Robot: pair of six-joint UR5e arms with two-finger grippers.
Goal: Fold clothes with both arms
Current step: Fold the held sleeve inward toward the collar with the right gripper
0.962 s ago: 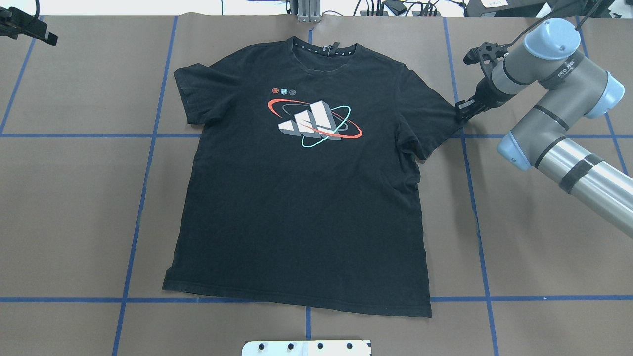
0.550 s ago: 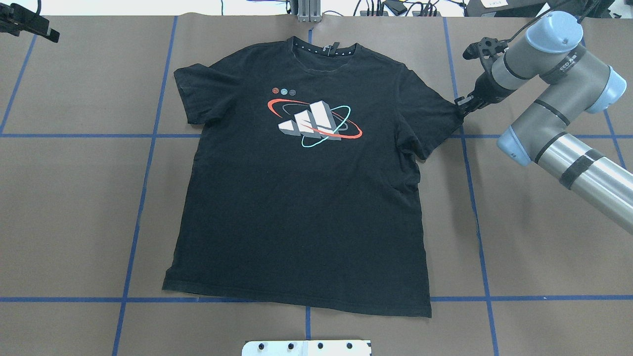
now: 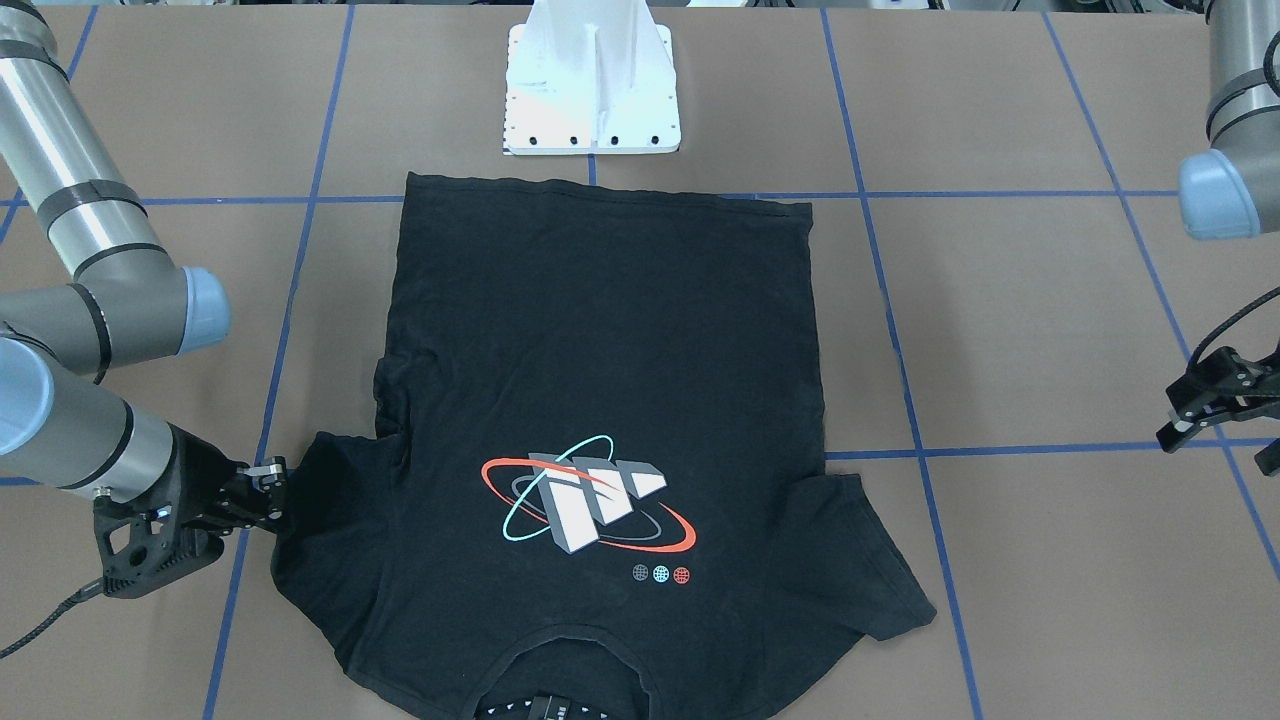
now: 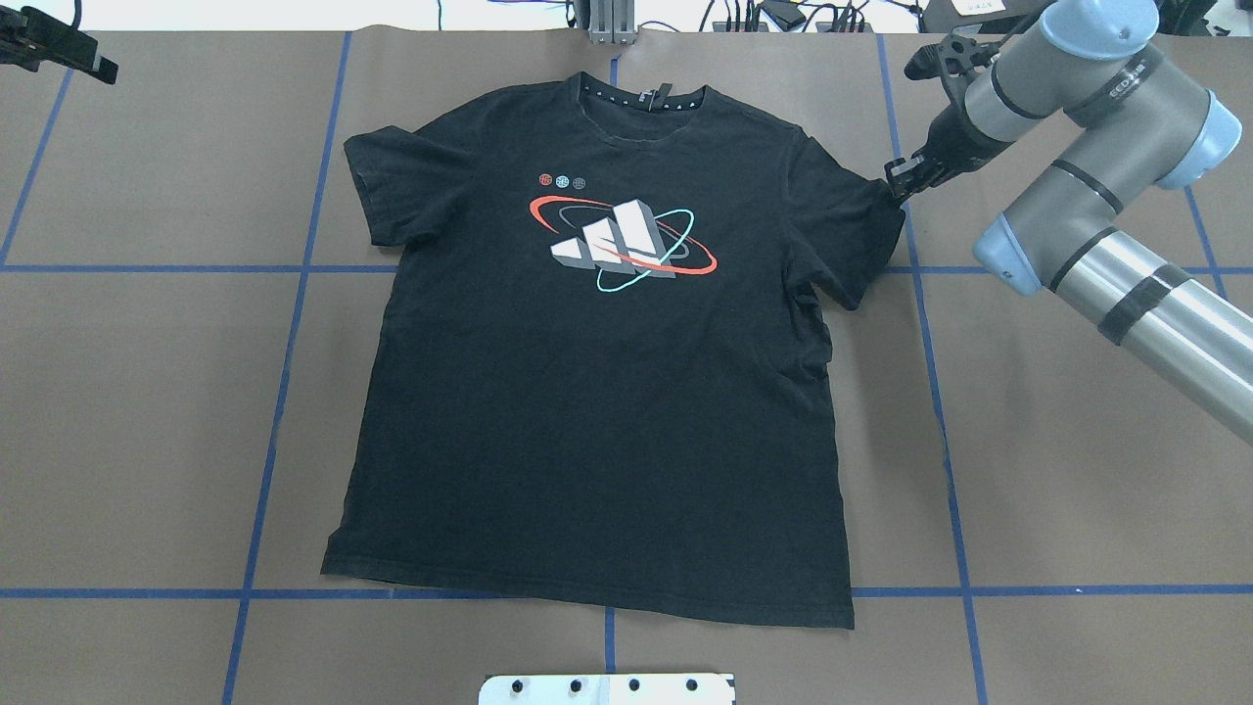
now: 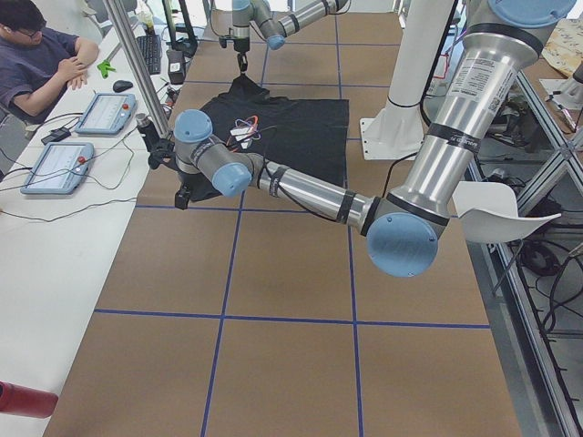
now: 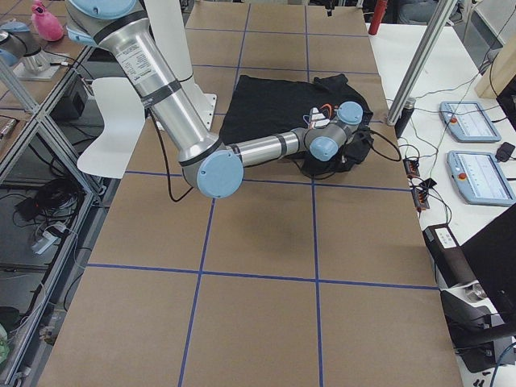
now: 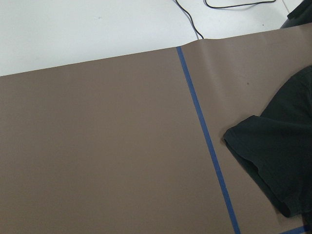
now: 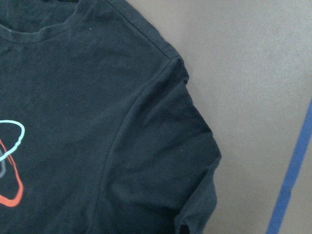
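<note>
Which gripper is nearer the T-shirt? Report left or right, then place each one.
Right. The right gripper is at the T-shirt, touching its sleeve tip. The left gripper sits far off beyond the other sleeve, well clear of the fabric.

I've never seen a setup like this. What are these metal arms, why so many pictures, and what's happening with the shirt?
The machine is a robot with a right arm and a left arm, each ending in a two-fingered claw called an end effector. All pictures show one moment: one camera looks down from behind the robot, one faces it across the table, two watch from the table's ends, and one rides on each wrist. A black T-shirt lies spread, print up, on the brown table marked with blue tape. The right end effector pinches the tip of one sleeve, which looks slightly raised. The left end effector hangs off to the other side, holding nothing; it is open.
</note>
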